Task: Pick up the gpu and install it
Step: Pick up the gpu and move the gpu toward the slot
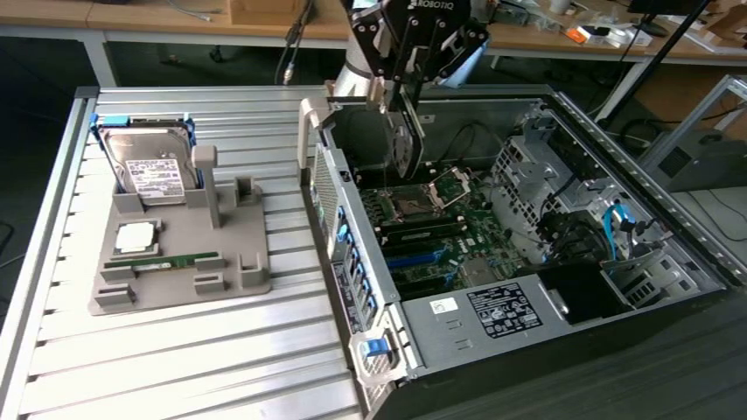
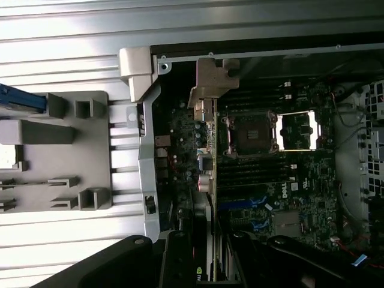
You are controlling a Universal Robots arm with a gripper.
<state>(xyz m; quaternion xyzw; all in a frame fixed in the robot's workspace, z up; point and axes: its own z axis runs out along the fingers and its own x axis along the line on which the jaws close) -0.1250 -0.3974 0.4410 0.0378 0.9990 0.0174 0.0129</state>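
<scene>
Holding the gpu [image 1: 407, 144] on edge between part-closed fingers [image 2: 177, 257], clear above the open computer case [image 1: 350, 262]. From the wrist view, seen edge-on: silvery bracket [image 2: 213, 78] at the far end, over the motherboard [image 2: 264, 174] beside the bare CPU socket [image 2: 251, 131]. From the exterior view, seen hanging upright, unseated; farther off on the desk [image 1: 175, 359], a gray holder [image 1: 240, 262] with hard drive [image 1: 152, 171] upright and memory stick [image 1: 164, 261] flat.

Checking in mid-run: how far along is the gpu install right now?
Done: the dark flat gpu card with silvery metal bracket is off the grey plastic parts holder and gripped by the hand. In hand: it hangs upright over the open metal computer case, above the green motherboard. Left: it sits in no slot yet.
</scene>
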